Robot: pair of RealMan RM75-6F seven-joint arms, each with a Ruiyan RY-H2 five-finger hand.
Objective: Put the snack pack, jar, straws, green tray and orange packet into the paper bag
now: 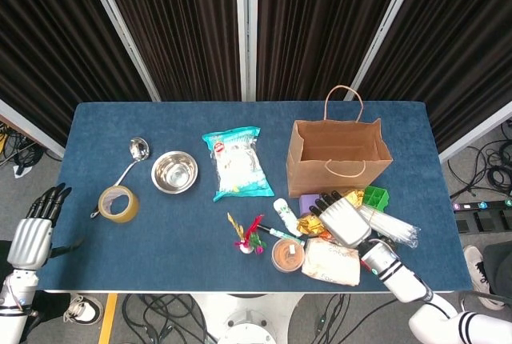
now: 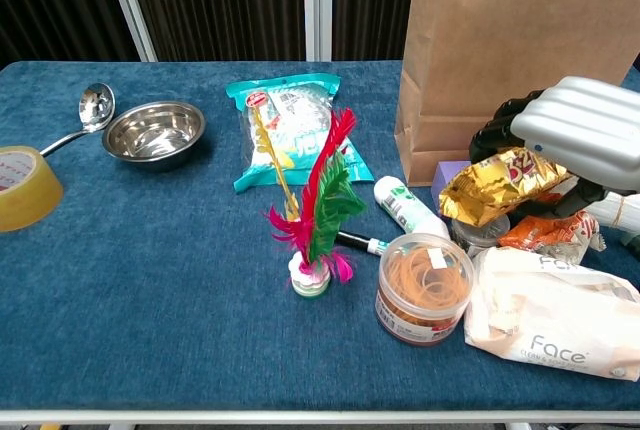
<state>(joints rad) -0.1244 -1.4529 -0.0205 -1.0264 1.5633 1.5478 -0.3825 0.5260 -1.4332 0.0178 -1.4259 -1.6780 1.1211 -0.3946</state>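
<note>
My right hand has its fingers curled over a gold snack packet and grips it, tilted, just in front of the paper bag. The bag stands upright with its mouth open. Below the hand lies the orange packet. A jar of rubber bands stands at the table's front. The straws and the green tray lie right of the hand. A teal snack pack lies mid-table. My left hand hangs open beyond the table's left edge.
A white wipes pack lies front right. Near the hand are a feather toy, a white tube and a purple box. At the left sit a steel bowl, a ladle and a tape roll.
</note>
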